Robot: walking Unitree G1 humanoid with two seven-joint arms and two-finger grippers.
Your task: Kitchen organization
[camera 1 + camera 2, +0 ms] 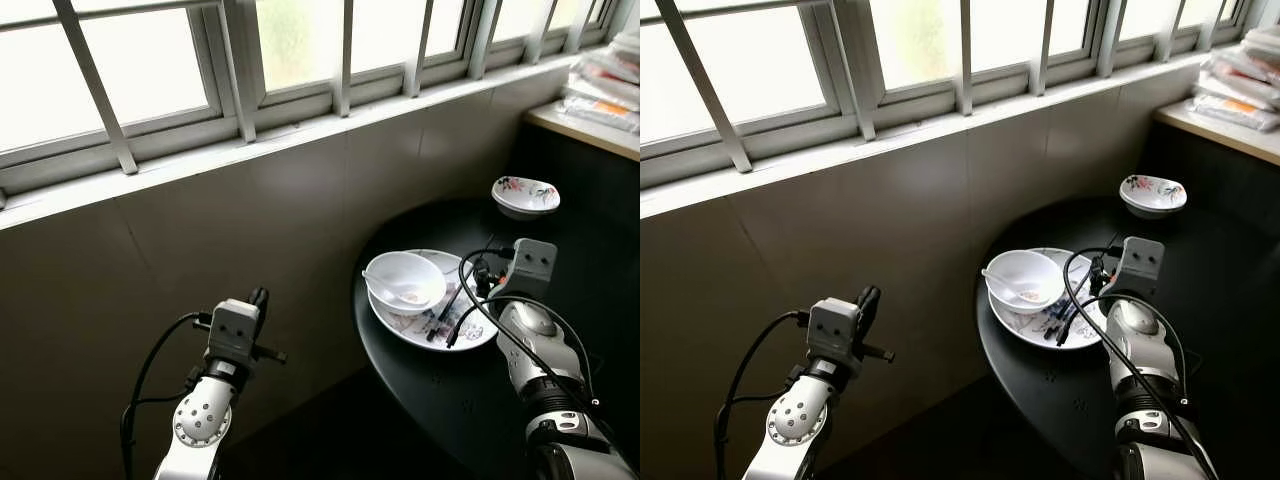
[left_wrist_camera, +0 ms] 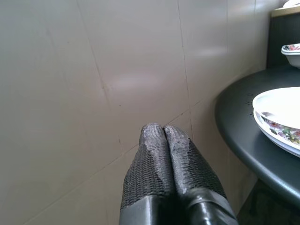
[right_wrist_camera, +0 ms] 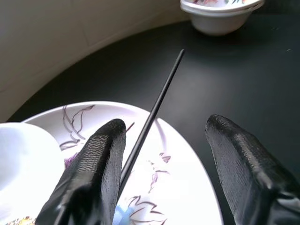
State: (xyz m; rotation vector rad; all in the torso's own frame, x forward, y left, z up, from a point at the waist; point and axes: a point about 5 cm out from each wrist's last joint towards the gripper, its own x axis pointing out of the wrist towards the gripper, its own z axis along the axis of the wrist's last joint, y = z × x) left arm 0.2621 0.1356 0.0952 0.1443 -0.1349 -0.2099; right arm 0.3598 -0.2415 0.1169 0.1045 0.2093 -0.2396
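Observation:
A round black table (image 1: 440, 390) carries a floral plate (image 1: 420, 325). A white bowl (image 1: 405, 280) with a white spoon (image 1: 380, 290) in it rests on the plate. Black chopsticks (image 1: 447, 308) lie across the plate's right side. My right gripper (image 1: 482, 278) hovers low over that side of the plate, open. In the right wrist view one chopstick (image 3: 154, 110) runs between the fingers (image 3: 101, 159), close to one pad; I cannot tell whether it touches. Two stacked small floral bowls stand farther back. My left gripper (image 2: 163, 129) is shut and empty, held up facing the tiled wall (image 2: 93, 84).
The barred window and its sill (image 1: 300, 135) run above the tiled wall. At the back right, a counter (image 1: 585, 125) holds a stack of packets (image 1: 605, 85). The table's near half is bare dark surface. Dark floor lies between the two arms.

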